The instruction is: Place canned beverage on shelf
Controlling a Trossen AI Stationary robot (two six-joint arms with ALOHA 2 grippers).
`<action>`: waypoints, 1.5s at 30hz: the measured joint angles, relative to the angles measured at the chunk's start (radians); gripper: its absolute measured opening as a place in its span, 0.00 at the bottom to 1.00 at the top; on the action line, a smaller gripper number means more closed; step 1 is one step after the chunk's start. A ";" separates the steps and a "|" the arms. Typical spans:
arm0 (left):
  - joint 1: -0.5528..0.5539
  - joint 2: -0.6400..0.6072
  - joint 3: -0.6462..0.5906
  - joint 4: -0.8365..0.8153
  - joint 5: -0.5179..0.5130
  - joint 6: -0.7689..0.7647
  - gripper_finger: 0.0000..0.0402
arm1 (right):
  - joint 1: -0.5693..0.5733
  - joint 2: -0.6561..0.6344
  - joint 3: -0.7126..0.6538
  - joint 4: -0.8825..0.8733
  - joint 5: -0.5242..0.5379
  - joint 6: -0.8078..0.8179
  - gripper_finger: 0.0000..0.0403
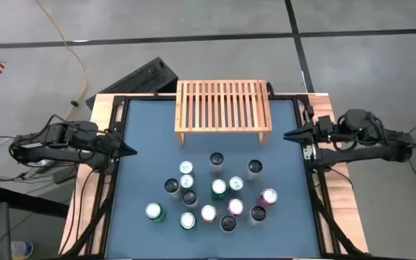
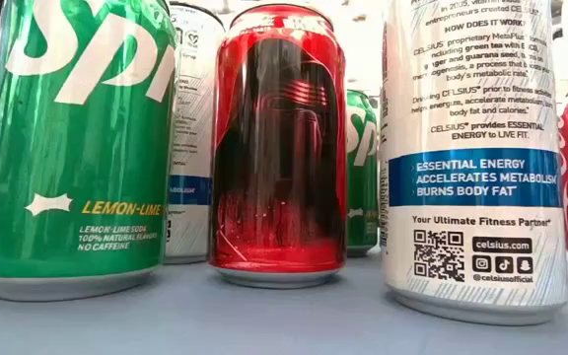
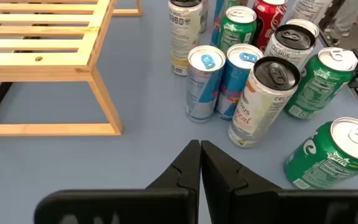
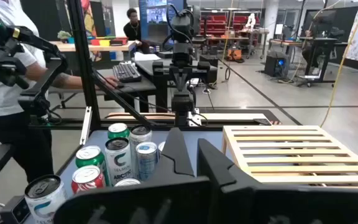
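Wooden shelf (image 1: 222, 107) at far edge | cans (image 1: 211, 195) clustered mid-mat | left gripper (image 1: 130, 151), right gripper (image 1: 289, 136) closed at side edges

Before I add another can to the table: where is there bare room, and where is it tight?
The shelf top is bare. The mat is free on the left side near the shut left gripper, and on the right near the shut right gripper. The can cluster in front of the shelf is crowded.

Closed right gripper (image 4: 188, 155) faces a cluster of cans (image 4: 120, 158) beside the slatted wooden shelf (image 4: 291, 152), a person (image 4: 5, 93) standing beyond.
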 joint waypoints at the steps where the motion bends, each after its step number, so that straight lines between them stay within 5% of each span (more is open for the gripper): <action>1: 0.000 0.000 0.000 0.000 0.000 0.000 0.00 | 0.000 0.000 0.000 0.000 0.000 0.000 0.00; 45: 0.000 0.000 0.000 0.019 -0.017 0.037 0.00 | 0.000 0.000 0.000 0.000 0.000 0.000 0.00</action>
